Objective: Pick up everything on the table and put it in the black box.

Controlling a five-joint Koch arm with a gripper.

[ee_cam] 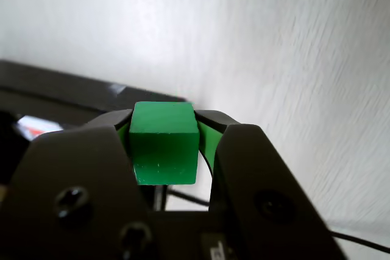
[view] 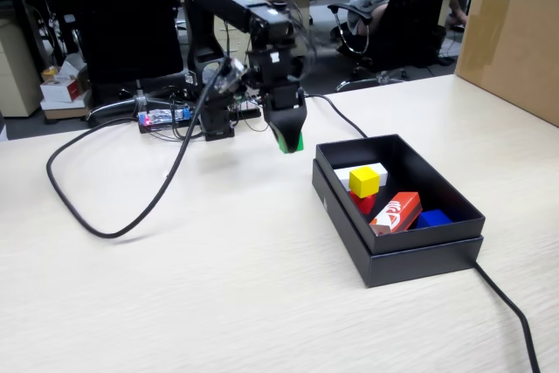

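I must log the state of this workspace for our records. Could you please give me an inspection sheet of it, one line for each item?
Surface: pale wood-grain table, bare in front.
Job's things: green cube held in the gripper above the table; yellow cube and red cube inside the black box, yellow resting above red.
Clutter: white block, orange-red carton and a blue object, all in the box.
Grippers: gripper shut on the green cube, left of the box in the fixed view.
Cables: thick black cable looping on the table; another from behind the box.
Surroundings: brown cardboard carton, office chairs.
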